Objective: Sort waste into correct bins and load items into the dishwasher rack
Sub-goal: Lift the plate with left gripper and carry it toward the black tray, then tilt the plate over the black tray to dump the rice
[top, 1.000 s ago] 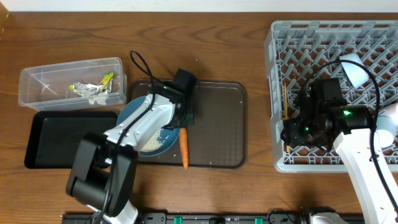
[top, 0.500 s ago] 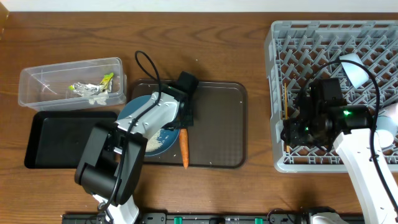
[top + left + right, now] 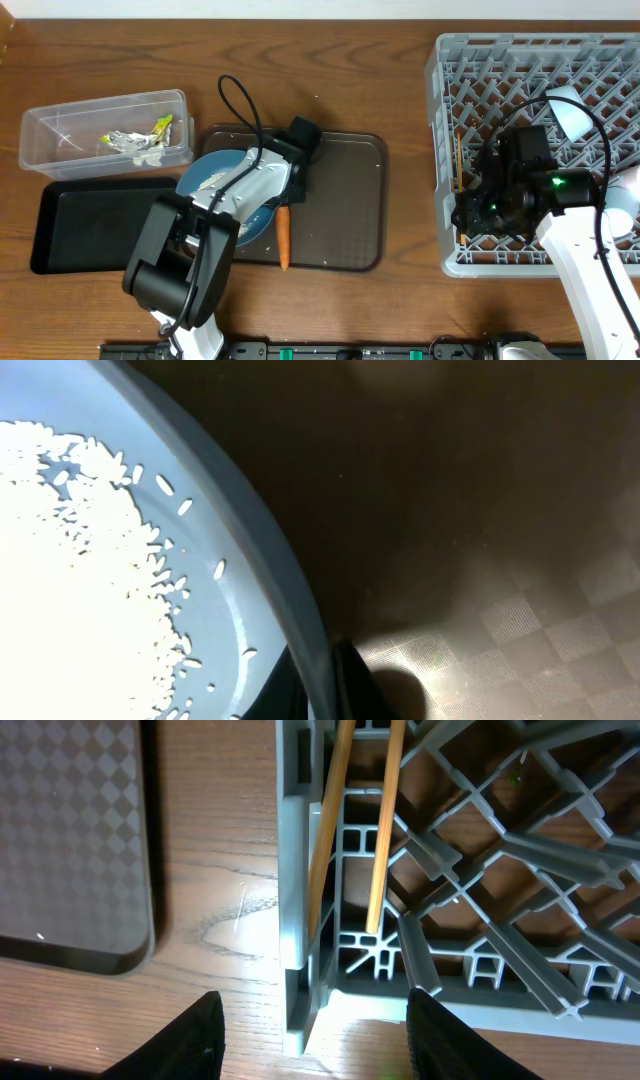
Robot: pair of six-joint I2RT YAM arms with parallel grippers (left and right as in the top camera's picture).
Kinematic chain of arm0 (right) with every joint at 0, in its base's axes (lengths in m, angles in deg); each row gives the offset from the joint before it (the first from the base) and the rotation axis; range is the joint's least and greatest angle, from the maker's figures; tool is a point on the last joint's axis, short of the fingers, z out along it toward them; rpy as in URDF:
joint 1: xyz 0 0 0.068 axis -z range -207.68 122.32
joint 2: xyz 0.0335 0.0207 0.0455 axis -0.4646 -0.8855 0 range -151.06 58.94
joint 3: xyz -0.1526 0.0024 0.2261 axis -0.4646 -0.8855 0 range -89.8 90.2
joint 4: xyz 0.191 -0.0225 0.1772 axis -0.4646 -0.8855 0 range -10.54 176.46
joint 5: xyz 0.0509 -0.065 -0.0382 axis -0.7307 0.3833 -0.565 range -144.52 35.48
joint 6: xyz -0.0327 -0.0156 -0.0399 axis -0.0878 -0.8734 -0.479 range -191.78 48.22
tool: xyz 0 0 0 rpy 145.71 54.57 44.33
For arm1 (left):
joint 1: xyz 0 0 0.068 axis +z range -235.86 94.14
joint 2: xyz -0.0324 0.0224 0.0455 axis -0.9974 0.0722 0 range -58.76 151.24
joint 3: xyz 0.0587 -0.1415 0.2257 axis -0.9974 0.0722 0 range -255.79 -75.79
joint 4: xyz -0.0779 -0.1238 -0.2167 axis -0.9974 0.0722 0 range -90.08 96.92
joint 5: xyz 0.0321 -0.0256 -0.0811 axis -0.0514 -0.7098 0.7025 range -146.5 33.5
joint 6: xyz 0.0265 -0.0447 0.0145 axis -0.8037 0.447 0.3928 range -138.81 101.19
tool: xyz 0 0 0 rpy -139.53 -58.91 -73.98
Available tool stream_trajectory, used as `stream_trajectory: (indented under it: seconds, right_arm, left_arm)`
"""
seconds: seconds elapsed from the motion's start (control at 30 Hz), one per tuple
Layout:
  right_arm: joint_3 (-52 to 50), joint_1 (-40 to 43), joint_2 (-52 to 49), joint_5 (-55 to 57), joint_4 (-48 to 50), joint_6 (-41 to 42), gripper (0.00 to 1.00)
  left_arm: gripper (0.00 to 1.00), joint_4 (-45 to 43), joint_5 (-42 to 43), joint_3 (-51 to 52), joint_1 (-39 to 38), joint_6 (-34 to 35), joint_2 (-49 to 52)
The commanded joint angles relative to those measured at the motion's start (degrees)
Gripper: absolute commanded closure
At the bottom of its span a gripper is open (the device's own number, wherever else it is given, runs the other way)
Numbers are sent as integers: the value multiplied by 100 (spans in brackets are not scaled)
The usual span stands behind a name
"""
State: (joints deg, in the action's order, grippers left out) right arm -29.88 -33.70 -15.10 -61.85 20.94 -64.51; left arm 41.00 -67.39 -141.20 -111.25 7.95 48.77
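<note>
Pinching the plate (image 3: 205, 172) by its right rim, left gripper (image 3: 322, 675) sits closed on it over the tray (image 3: 345, 200), rice (image 3: 70, 590) aboard; right gripper (image 3: 315, 1040) hangs half-open, empty, above chopsticks (image 3: 384, 820) at the rack (image 3: 530, 70) near-left corner

A robot lab staged as a kitchen clean-up: a wooden table (image 3: 400, 90) with a grey dishwasher rack (image 3: 437, 150) at right, a brown serving tray (image 3: 340, 200) mid-table, and a left arm (image 3: 185, 255) and right arm (image 3: 580, 260) mounted at the near edge.

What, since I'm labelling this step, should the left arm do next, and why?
Probably lift the blue plate by its rim and carry it over the black tray: the left gripper is shut on the rim, rice lies on the plate, and the clear box holds wrappers.
</note>
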Motion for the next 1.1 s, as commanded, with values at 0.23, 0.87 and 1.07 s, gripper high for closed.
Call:
stream_trajectory:
  seconds: [0.23,0.87,1.07]
  right_arm:
    - [-20,-81,-15,46,-4,35,48]
    - [-20,-81,-15,92,-9,37,47]
    - [-20,-81,-15,90,-33,37,47]
  left_arm:
    - [94,691,-140,55,-20,-28,31]
    - [94,1248,404,55,879,-474,-2570]
    - [94,1078,1663,55,2201,-1272,-2964]
